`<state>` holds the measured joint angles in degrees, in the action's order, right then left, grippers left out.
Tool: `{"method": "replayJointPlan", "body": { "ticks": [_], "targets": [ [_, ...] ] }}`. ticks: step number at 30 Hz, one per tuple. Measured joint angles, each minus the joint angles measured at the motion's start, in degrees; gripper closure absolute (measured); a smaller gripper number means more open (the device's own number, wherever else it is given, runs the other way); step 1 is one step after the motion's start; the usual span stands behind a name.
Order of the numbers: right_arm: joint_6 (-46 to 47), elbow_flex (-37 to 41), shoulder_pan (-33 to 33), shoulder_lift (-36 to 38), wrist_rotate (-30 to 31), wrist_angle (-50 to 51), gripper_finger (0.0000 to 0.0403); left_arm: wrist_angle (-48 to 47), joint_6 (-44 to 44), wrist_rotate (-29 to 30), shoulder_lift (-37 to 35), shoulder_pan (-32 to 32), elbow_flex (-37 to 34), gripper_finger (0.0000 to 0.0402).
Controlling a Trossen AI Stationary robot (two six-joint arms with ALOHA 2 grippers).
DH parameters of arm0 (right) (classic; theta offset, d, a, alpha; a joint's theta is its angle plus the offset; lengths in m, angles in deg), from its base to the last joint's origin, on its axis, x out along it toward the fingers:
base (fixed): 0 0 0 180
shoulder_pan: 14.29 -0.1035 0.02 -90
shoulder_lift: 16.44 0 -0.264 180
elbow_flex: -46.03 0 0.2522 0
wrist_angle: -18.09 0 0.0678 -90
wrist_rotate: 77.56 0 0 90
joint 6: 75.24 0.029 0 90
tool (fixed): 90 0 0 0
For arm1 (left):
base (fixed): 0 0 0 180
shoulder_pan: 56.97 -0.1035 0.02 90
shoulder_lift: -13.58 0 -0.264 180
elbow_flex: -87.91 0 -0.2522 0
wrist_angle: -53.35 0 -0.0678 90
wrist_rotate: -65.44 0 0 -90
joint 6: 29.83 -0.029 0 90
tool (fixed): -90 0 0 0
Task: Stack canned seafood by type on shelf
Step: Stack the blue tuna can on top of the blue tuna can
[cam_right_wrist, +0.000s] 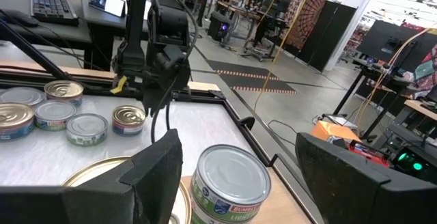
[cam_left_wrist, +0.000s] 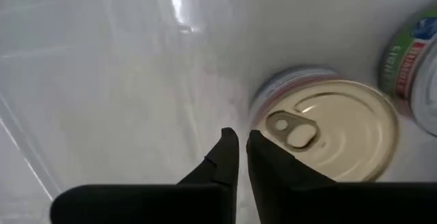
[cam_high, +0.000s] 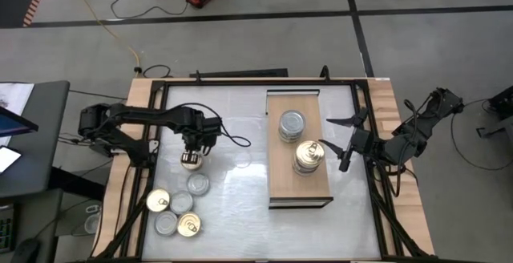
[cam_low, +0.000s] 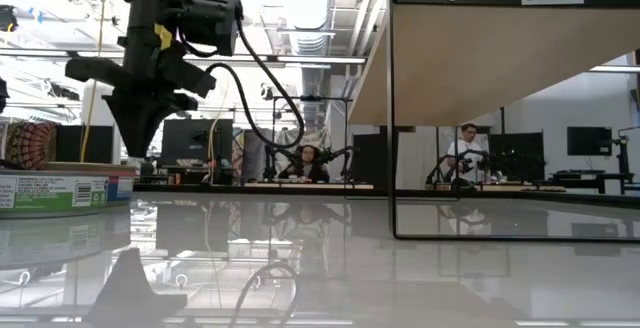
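Canned seafood (cam_high: 178, 212) sits in a loose cluster on the tabletop, two stacks (cam_high: 300, 141) already on the shelf (cam_high: 276, 184). The left gripper (cam_high: 191, 159) hovers pressed together above a gold-lidded tin (cam_left_wrist: 328, 130); the right gripper (cam_high: 335, 142) waits spread beside the shelf stacks.

**Left arm down, right arm spread wide**

The left gripper (cam_high: 191, 160) sits left of centre in the high view, pointing down, fingers (cam_left_wrist: 229, 157) nearly touching. The right gripper (cam_high: 341, 144) reaches in from the right edge, its fingers (cam_right_wrist: 158, 162) spread wide
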<state>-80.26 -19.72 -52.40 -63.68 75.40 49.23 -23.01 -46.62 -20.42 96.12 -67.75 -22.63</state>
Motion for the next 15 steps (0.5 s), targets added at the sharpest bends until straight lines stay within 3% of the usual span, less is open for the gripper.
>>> {"method": "replayJointPlan", "body": {
  "ticks": [15],
  "targets": [
    [0.0,0.0,0.0,0.0,0.0,0.3,0.0092,3.5,-6.5,-2.0,-0.1,0.6,-4.9,0.0376]
  ]
}}
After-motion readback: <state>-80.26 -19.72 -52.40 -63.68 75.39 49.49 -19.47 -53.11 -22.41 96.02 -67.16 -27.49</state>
